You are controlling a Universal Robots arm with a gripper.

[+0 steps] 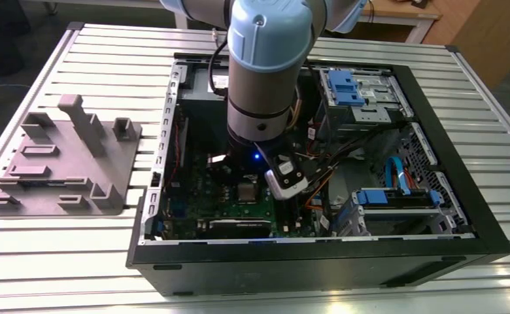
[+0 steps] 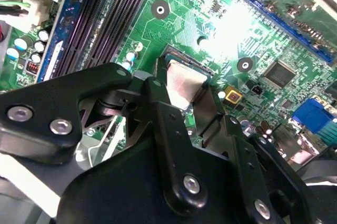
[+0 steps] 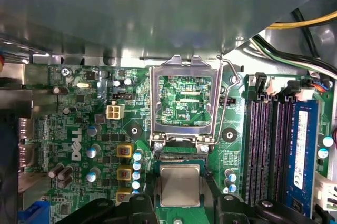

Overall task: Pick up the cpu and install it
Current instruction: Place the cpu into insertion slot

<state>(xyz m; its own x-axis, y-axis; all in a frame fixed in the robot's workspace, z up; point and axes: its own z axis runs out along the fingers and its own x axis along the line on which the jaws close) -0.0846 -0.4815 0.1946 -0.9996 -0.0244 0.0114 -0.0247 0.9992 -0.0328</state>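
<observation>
The cpu point(image 3: 180, 184) is a small silvery square with a green rim. It lies level over the motherboard's socket, just below the raised metal retention frame point(image 3: 182, 103). My gripper point(image 3: 180, 181) has one black finger on each side of the chip, and the pads meet its edges. In the second wrist view the cpu point(image 2: 184, 84) shows between the same two fingers point(image 2: 158, 103), with the dark socket edge just beyond it. In the exterior view the arm point(image 1: 259, 85) reaches straight down into the open computer case point(image 1: 447, 163).
Memory slots point(image 3: 274, 145) run along one side of the socket, and small capacitors point(image 3: 124, 150) stand on the other. The grey power supply box point(image 3: 158, 13) and loose cables point(image 3: 295, 23) lie close by. A grey fixture plate point(image 1: 63, 163) lies on the slatted table at the exterior view's left.
</observation>
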